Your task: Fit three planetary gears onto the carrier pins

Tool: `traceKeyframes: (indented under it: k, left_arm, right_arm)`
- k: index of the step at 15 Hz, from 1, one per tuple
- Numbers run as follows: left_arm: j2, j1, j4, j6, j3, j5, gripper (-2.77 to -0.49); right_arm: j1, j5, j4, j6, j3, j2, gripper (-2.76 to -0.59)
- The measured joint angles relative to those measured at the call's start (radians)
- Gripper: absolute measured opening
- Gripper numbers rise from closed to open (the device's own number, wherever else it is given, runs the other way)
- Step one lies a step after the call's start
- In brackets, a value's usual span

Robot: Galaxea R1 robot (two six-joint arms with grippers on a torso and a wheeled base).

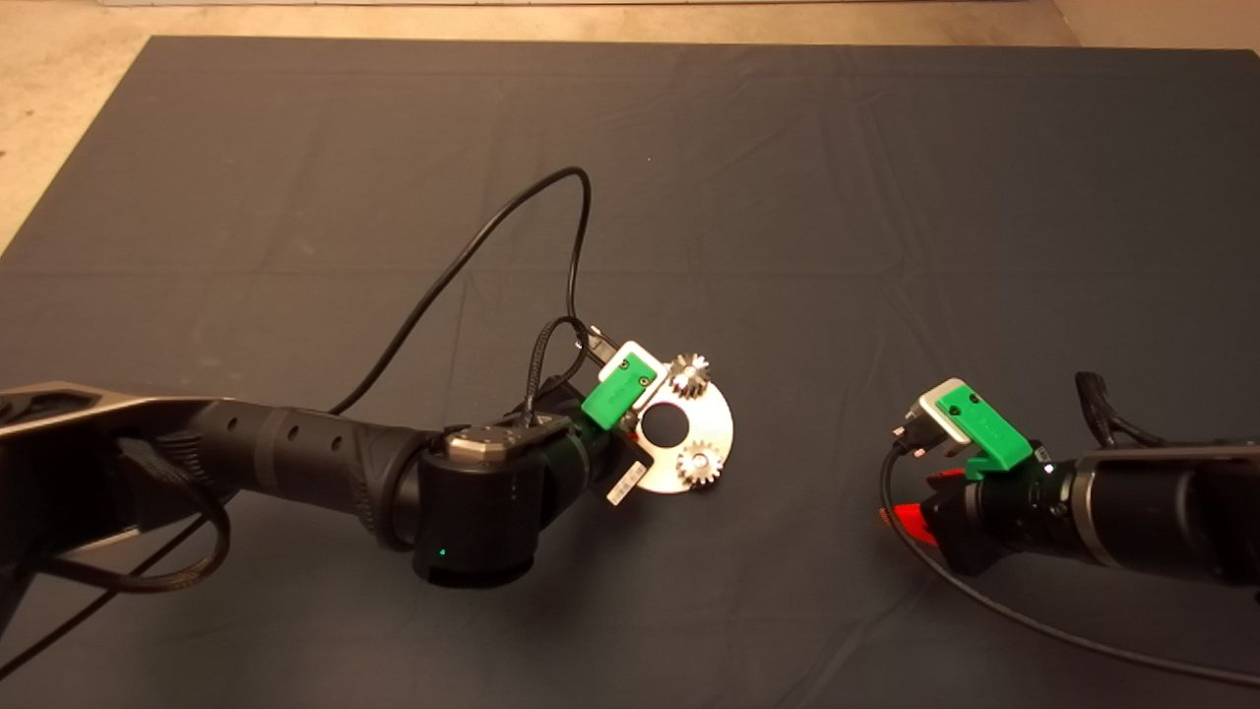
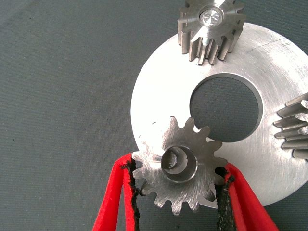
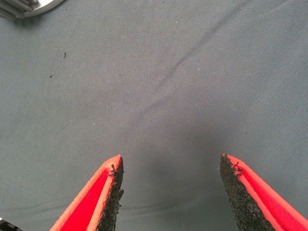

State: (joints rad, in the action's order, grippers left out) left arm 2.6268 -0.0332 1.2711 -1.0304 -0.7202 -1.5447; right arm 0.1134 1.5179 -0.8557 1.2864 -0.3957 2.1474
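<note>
**Robotics lab / test bench setup**

Looks like a lab or workshop bench, not a home or shop. Evidence:
- dark cloth mat [image 1: 886,177] spread flat over the surface, creases visible, pale bare surface [image 1: 79,89] showing past its far edge
- two black robot arms with exposed cabling [image 1: 492,236], green 3D-printed-looking brackets on the wrists
- only workpieces out are machined metal parts: a shiny metal disc [image 2: 250,72] with a large central hole, and toothed steel gears [image 2: 210,29] sitting on it

No domestic or office furnishings in view. Walls and the rest of the room can't be seen, so can't narrow it further.
</note>
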Motion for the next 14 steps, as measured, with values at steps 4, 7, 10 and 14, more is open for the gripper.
traceKeyframes:
  k: [4,7,10,14]
  left_arm:
    - [0.0,-0.004,-0.01,0.0,0.0,0.001,-2.56]
    - [0.0,-0.018,-0.04,0.001,0.0,0.004,-2.56]
    - [0.0,-0.027,-0.06,0.001,0.0,0.007,-2.56]
    - [0.0,-0.034,-0.076,0.001,0.0,0.009,-2.56]
  right_arm:
    - [0.0,0.0,0.0,0.0,0.0,0.0,-1.89]
    - [0.0,0.0,0.0,0.0,0.0,0.008,-1.89]
    - [0.0,0.001,0.0,0.0,0.0,0.008,-1.89]
    - [0.0,0.0,0.0,0.0,0.0,0.009,-1.89]
